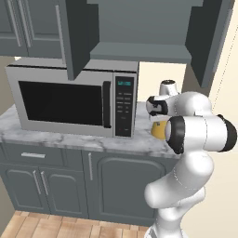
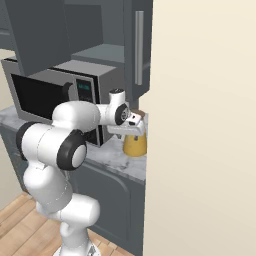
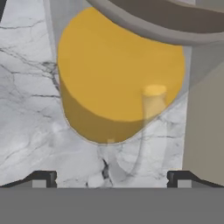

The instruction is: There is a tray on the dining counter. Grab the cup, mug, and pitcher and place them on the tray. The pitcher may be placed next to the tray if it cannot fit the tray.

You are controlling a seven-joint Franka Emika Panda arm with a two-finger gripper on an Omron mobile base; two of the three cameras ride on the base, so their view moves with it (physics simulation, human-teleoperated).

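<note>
We hover our gripper (image 3: 111, 177) just above the pitcher (image 3: 118, 74), which stands on the marble counter (image 1: 69, 139) between the microwave (image 1: 74, 100) and the wall, jaws spread wide and empty so they can straddle its handle.

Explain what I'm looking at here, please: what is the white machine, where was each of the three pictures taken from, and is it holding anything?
The white machine is a robot arm on a base that can drive, in a rendered kitchen. Two pictures come from cameras on the base, behind the arm to its left and right. The third looks along its hand, whose two dark fingers stand wide apart at the bottom. The gripper hangs just above the yellow pitcher, which stands on a marble counter beside a microwave. The hand picture looks down on that pitcher. The fingers are open and nothing is held yet.
</note>
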